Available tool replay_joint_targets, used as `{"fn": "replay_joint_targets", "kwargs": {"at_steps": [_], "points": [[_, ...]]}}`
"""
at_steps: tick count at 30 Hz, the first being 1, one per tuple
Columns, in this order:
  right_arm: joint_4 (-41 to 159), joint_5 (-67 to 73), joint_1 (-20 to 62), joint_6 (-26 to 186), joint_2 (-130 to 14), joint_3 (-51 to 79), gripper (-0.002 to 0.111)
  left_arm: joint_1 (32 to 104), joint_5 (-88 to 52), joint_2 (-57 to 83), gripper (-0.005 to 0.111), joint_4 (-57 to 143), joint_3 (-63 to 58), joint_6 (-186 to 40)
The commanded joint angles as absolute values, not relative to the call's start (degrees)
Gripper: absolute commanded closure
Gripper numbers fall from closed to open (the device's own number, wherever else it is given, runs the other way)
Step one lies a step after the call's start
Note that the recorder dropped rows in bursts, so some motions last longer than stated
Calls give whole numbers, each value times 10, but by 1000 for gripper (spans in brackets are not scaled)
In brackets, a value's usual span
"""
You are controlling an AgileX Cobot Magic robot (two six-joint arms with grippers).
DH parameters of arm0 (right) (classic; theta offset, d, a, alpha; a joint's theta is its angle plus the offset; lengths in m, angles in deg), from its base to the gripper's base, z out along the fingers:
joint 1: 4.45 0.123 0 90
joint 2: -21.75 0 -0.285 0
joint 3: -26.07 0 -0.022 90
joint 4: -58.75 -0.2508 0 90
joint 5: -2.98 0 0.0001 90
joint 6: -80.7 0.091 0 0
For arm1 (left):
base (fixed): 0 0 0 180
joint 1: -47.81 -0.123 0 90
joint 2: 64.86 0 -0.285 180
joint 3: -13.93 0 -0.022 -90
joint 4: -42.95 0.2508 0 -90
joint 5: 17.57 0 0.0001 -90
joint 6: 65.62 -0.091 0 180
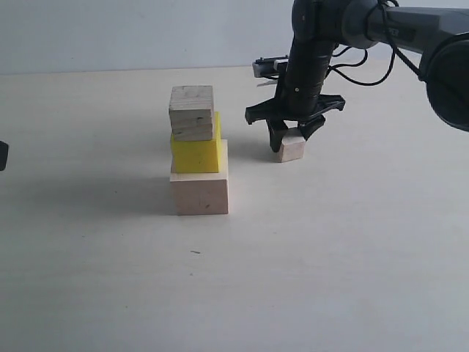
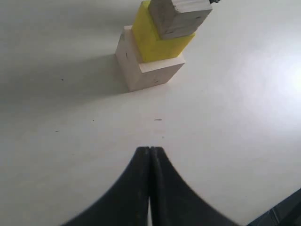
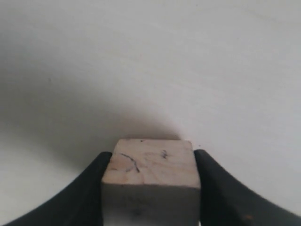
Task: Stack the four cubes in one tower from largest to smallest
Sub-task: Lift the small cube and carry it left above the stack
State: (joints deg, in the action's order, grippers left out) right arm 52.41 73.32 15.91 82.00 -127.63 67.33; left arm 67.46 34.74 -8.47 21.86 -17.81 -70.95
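Observation:
Three cubes stand stacked left of centre: the largest pale wood cube (image 1: 200, 192) at the base, the yellow cube (image 1: 196, 152) on it, and the grainy cracked wood cube (image 1: 192, 112) on top, turned slightly askew. The same stack shows in the left wrist view, with the pale base (image 2: 149, 66), the yellow cube (image 2: 157, 40) and the grainy cube (image 2: 181, 16). The smallest pale cube (image 1: 292, 149) (image 3: 149, 162) sits at table level right of the stack. My right gripper (image 1: 292, 136) (image 3: 151, 156) is shut on it, one finger on each side. My left gripper (image 2: 149, 149) is shut and holds nothing, well short of the stack.
The pale table (image 1: 330, 279) stretches around the stack. A dark part (image 1: 2, 155) at the exterior view's left edge belongs to the left arm. The right arm (image 1: 315, 44) comes down from the upper right with cables trailing behind it.

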Motion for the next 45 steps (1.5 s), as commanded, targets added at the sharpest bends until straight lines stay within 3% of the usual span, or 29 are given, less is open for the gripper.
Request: {"fn": "replay_joint_targets", "kwargs": {"at_steps": [1, 7, 11, 16, 23, 28, 39, 45], "points": [[529, 729, 148, 766, -1225, 698, 108, 678, 344, -83, 107, 212, -180, -710], [459, 729, 104, 695, -1143, 697, 108, 678, 344, -83, 107, 214, -180, -710], [363, 642, 84, 635, -1081, 633, 108, 678, 344, -83, 107, 214, -180, -710], [270, 510, 82, 461, -980, 466, 108, 678, 338, -83, 107, 214, -180, -710], [-45, 425, 74, 30, -830, 186, 108, 678, 301, -83, 107, 214, -180, -710], [-65, 370, 74, -48, -765, 87, 108, 678, 281, -83, 107, 215, -180, -711], [-44, 327, 74, 27, -758, 76, 108, 678, 277, -83, 107, 214, -180, -713], [-124, 351, 74, -129, -765, 80, 108, 678, 277, -83, 107, 220, -180, -719]]}}
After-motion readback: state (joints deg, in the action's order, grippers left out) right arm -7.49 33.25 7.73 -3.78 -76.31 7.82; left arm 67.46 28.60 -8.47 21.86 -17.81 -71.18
